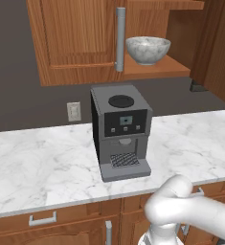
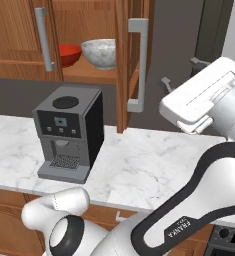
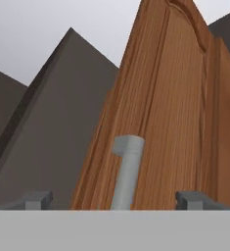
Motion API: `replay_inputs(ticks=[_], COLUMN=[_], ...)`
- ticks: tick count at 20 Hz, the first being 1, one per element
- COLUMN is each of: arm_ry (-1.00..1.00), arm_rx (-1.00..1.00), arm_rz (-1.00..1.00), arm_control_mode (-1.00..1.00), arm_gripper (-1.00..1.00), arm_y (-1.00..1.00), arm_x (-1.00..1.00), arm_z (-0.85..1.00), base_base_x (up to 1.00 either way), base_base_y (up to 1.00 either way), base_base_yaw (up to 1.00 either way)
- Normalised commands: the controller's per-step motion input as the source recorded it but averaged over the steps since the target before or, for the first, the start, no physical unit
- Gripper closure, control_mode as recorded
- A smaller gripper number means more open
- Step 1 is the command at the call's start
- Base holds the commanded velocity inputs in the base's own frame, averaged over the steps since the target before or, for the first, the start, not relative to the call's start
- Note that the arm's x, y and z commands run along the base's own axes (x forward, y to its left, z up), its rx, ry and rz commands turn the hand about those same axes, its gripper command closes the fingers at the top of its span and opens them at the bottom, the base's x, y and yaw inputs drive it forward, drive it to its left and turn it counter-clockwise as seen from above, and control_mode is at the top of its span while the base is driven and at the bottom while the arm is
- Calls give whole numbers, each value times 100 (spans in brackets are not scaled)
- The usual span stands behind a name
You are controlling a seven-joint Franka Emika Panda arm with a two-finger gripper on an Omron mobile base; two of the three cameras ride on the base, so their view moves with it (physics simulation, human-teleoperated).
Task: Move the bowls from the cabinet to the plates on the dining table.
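Bowls sit side by side on the shelf of the cabinet (image 2: 19, 35): the marbled bowl (image 2: 100, 52) stands near the shelf's front edge, and the red bowl (image 2: 69, 54) lies just beside it, partly hidden behind the closed left door in the right base view. The right door (image 2: 131, 60) stands swung out edge-on toward the robot, its grey bar handle (image 2: 139, 65) running vertically. In the hand view the gripper (image 3: 115, 200) has its two dark fingertips (image 3: 35, 200) spread wide apart, holding nothing, and that same handle rises between them against the door's wood face (whether it is near enough to touch cannot be told). The relation that matters, as I judge it, is that the hand is up at the far right of the right base view, on the outer side of the open door, while both bowls lie to its left, beyond the door, above the coffee machine (image 2: 69, 132) on the marble counter (image 2: 149, 165). The marbled bowl is the nearer of the two, so the reach would likely have to swing leftward around the door's edge and enter the shelf from the front.
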Motion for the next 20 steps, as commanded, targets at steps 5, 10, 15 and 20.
replay_inputs(ticks=[5, 10, 15, 20], arm_ry=[-1, 1, 0, -2], arm_rx=[-1, -1, 0, 0], arm_rz=[0, -2, 0, -6], arm_control_mode=[-100, -100, -100, -100], arm_gripper=[-100, -100, -100, -100], arm_y=[62, 61, 62, 53], arm_x=[-27, -11, -10, -5], arm_z=[-15, -27, -16, -10], base_base_x=[0, 0, 0, 0], base_base_y=[0, 0, 0, 0], base_base_yaw=[0, 0, 0, 0])
